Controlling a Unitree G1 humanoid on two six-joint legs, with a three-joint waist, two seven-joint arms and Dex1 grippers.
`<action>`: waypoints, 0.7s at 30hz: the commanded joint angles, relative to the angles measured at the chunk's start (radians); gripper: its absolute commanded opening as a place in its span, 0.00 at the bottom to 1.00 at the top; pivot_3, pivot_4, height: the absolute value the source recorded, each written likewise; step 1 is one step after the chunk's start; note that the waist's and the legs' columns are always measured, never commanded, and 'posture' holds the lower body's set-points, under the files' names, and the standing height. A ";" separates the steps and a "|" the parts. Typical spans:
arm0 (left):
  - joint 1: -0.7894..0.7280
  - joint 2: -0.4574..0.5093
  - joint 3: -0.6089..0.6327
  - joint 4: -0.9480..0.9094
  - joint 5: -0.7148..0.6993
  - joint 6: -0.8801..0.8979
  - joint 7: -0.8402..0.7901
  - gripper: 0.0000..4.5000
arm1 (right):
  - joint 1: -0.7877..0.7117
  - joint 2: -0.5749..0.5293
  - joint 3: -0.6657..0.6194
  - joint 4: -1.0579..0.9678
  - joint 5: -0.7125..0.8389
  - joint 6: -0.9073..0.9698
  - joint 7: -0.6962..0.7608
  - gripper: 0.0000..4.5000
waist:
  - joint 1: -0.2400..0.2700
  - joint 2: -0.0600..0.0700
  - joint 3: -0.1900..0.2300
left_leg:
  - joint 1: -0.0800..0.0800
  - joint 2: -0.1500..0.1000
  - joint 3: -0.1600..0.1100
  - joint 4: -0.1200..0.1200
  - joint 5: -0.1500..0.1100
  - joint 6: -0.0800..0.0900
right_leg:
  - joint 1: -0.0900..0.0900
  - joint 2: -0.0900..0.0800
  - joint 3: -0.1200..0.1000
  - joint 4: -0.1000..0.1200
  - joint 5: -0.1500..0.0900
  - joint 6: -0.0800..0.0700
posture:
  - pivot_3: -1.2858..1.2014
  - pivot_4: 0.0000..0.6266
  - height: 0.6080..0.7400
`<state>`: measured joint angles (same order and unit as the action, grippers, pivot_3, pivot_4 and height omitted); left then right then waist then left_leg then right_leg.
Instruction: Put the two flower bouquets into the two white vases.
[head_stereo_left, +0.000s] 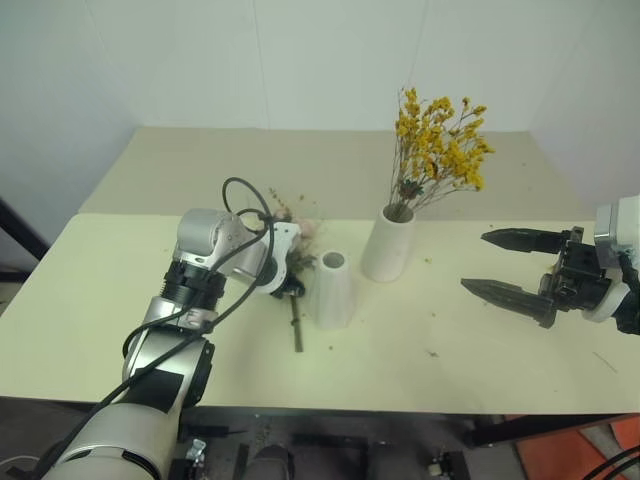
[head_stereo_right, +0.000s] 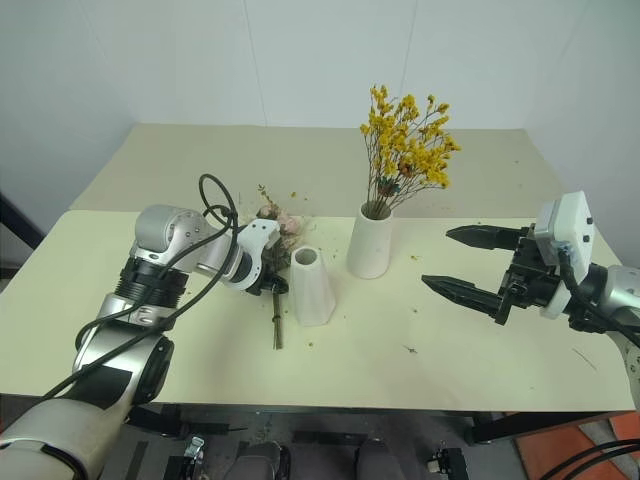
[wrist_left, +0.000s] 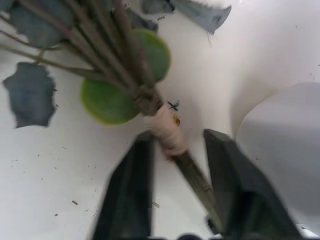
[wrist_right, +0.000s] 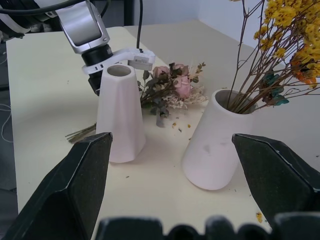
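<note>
Your left hand (wrist_left: 172, 190) is down at the counter (head_stereo_left: 450, 370), its two black fingers (wrist_left: 127, 195) standing on either side of the stems of the pink rose bouquet (wrist_right: 172, 90). The fingers bracket the pale wrapped band that ties the stems, with a little space visible on each side, so they are not yet pressed onto it; I cannot tell whether any finger touches the stems. The bouquet lies flat on the counter: its brown stem ends stick out toward you past the hand, and its pink roses, white sprigs and green leaves spread out on the far side.

Just beside this hand, on its right, the slim cone-shaped white vase (head_stereo_left: 334, 288) stands upright with its small mouth empty. The bouquet lies alongside and behind it.

Further right and slightly farther back stands the wider white vase (head_stereo_left: 389, 243), also upright. The yellow dried flower bouquet (head_stereo_left: 440, 140) is already in it, its thin brown stems rising from the broad mouth and fanning up and to the right.

Your right hand (head_stereo_left: 512, 265) hangs above the right side of the counter, well apart from both vases. Its fingers are spread wide, pointing toward the vases, and hold nothing.
</note>
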<state>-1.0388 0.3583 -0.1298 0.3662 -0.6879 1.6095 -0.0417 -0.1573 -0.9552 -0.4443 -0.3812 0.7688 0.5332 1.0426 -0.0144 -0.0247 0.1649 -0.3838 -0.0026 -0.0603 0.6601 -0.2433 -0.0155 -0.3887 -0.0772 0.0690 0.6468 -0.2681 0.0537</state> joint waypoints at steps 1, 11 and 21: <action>0.004 0.006 0.037 0.002 -0.030 0.005 0.062 0.08 | -0.007 0.001 -0.035 -0.017 0.015 -0.015 -0.002 1.00 | 0.000 0.000 0.000 | 0.000 0.000 0.000 0.000 0.000 0.000 | 0.000 0.000 0.000 0.000 0.000 0.000 | 0.52 0.24 1.00; -0.001 -0.018 0.154 0.007 0.042 0.005 0.201 0.01 | -0.005 0.001 -0.033 -0.020 0.018 -0.012 -0.001 1.00 | 0.001 0.000 0.000 | 0.000 0.000 0.000 0.000 0.000 0.000 | 0.000 0.000 0.000 0.000 0.000 0.000 | 0.52 0.24 1.00; -0.039 -0.064 0.283 -0.048 0.237 -0.104 0.226 0.01 | -0.008 0.003 -0.023 -0.025 0.028 -0.001 -0.005 1.00 | 0.001 0.000 0.000 | 0.000 0.000 0.000 0.000 0.000 0.000 | 0.000 0.000 0.000 0.000 0.000 0.000 | 0.52 0.24 1.00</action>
<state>-1.0400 0.2891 0.1320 0.3625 -0.4709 1.5427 0.2002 -0.1554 -0.9540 -0.4442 -0.3826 0.7713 0.5334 1.0408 -0.0139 -0.0249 0.1649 -0.3840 -0.0027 -0.0601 0.6601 -0.2432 -0.0156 -0.3888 -0.0772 0.0690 0.6466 -0.2680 0.0536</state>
